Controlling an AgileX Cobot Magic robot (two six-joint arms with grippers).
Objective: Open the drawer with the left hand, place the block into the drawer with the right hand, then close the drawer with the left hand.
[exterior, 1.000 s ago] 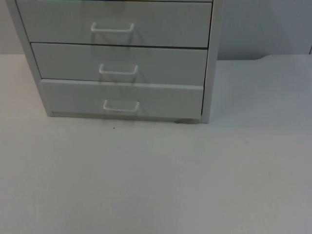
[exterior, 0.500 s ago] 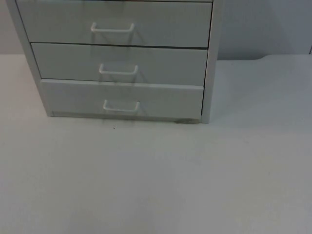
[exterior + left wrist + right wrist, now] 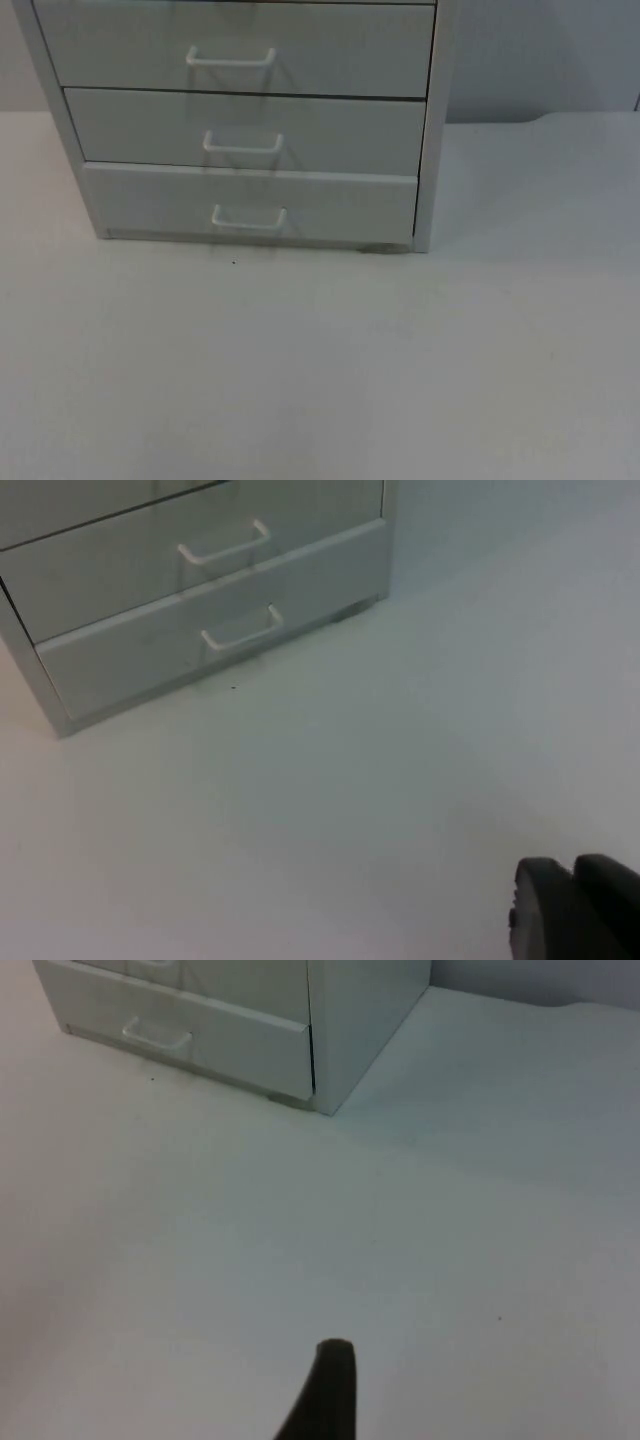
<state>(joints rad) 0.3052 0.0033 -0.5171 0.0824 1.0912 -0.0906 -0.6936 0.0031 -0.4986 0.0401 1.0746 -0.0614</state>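
Observation:
A white drawer cabinet (image 3: pixel 425 150) stands at the back of the table, left of centre. Three drawer fronts face me, each with a white bar handle: the upper drawer (image 3: pixel 340 50), the middle drawer (image 3: pixel 340 130) and the bottom drawer (image 3: pixel 340 205). All three look pushed in; the bottom front sits slightly proud of the frame. The bottom handle (image 3: pixel 249 218) is also seen from the left wrist, bottom handle (image 3: pixel 241 628), and from the right wrist, bottom handle (image 3: pixel 157 1032). My left gripper (image 3: pixel 575 912) hovers over bare table well in front of the cabinet. My right gripper (image 3: pixel 325 1390) waits over the table, in front of the cabinet's right corner (image 3: pixel 325 1105).
The white table top (image 3: pixel 320 370) stretches wide in front of the cabinet and to its right. A grey partition wall (image 3: pixel 540 55) closes the table behind. A tiny dark speck (image 3: pixel 234 263) lies just in front of the bottom drawer.

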